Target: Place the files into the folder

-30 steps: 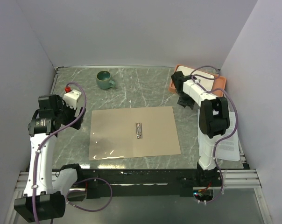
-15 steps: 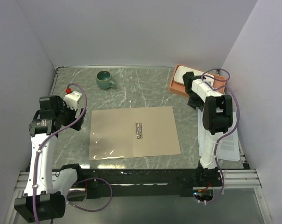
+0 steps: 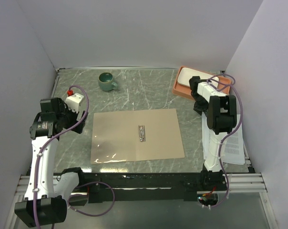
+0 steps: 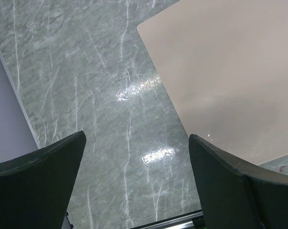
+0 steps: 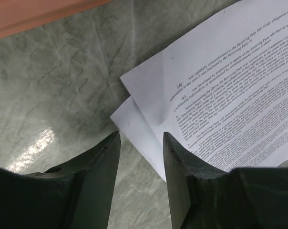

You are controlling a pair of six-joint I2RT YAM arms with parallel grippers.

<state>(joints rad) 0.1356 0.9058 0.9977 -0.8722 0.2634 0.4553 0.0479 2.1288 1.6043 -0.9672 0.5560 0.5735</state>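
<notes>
The tan folder lies open and flat at the table's middle, its metal clip at its centre; a corner of it shows in the left wrist view. The files, white printed sheets, lie at the right edge under the right arm; the right wrist view shows two overlapping sheets. My right gripper is open, its jaws a little apart above the far corner of the sheets, holding nothing. My left gripper is open wide above bare table left of the folder.
An orange tray with a white plate stands at the back right, just behind the right gripper. A green cup stands at the back left. Walls close in the table on three sides.
My right gripper has swung right and toward the near side, from over the bare table in front of the orange tray to above the top corner of the files. The left arm has not moved.
</notes>
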